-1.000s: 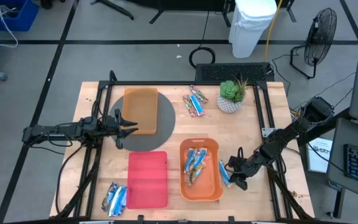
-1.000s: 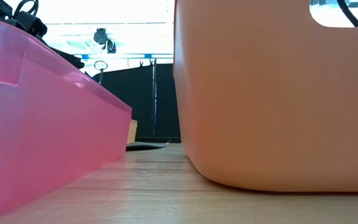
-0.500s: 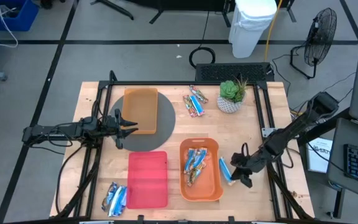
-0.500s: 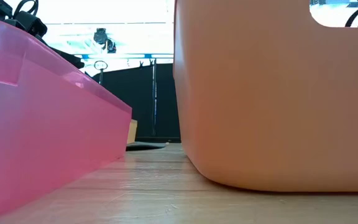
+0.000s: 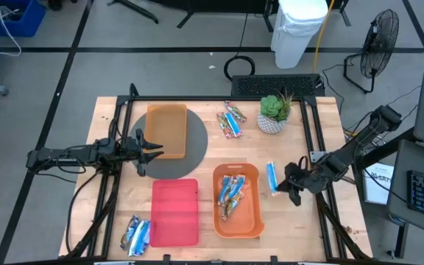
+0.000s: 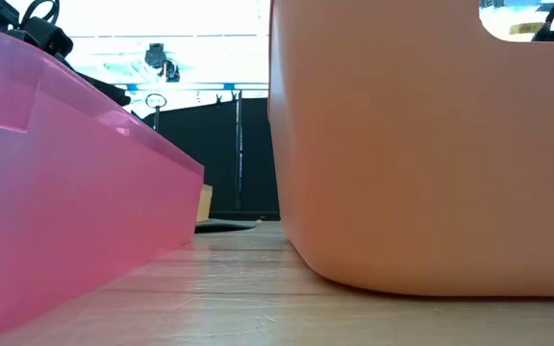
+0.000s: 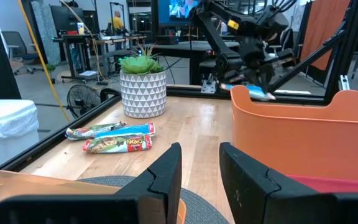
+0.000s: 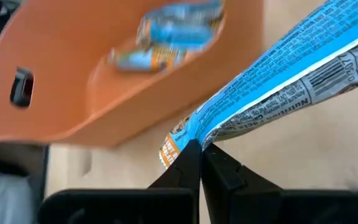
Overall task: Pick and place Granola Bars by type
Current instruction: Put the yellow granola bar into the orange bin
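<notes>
Gripping a blue granola bar [image 5: 271, 177] by its end — the right end effector [image 5: 289, 182] clamped shut beside the orange tray [image 5: 254, 221], bar's length running toward the bench's far edge.

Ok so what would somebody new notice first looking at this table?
Probably the right gripper, shut on a blue granola bar lifted just right of the orange tray, which already holds similar blue bars. Next, the empty pink tray at the front, and the left gripper waiting over the grey mat.
</notes>
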Motion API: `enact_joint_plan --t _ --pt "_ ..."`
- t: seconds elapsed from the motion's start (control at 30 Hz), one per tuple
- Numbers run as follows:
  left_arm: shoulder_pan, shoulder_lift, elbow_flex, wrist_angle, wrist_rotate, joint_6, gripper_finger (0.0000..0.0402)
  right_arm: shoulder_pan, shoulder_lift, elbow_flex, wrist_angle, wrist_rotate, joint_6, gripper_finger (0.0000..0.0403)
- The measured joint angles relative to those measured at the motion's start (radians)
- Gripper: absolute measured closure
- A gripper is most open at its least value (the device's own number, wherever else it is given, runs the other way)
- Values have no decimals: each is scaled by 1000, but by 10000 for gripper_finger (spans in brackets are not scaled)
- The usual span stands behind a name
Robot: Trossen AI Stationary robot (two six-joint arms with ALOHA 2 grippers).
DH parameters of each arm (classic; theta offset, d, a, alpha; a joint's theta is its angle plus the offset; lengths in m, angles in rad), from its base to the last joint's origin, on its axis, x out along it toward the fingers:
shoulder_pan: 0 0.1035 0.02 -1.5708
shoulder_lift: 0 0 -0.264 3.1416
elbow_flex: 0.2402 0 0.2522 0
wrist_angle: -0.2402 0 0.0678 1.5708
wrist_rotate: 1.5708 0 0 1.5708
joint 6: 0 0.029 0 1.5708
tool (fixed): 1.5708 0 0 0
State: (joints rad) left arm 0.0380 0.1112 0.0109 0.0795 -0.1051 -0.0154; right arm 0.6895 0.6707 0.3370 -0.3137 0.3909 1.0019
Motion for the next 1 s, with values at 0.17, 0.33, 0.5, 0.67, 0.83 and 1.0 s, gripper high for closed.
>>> enact_joint_plan --t 0.17,0.33,0.5,0.67,0.83,1.0 --pt "0 0 0 0 0 0 289 0 -15 0 2 172 -133 403" --pt "0 0 0 0 0 0 289 0 -18 0 59 313 -279 403" --pt "0 0 0 0 0 0 289 0 -18 0 191 402 -495 403" --pt "0 0 0 0 0 0 289 -1 -20 0 305 452 -707 403" --pt "0 0 0 0 0 0 289 -33 -50 0 360 468 -845 403" --pt "0 0 0 0 0 0 289 -102 -87 -29 481 306 -948 403"
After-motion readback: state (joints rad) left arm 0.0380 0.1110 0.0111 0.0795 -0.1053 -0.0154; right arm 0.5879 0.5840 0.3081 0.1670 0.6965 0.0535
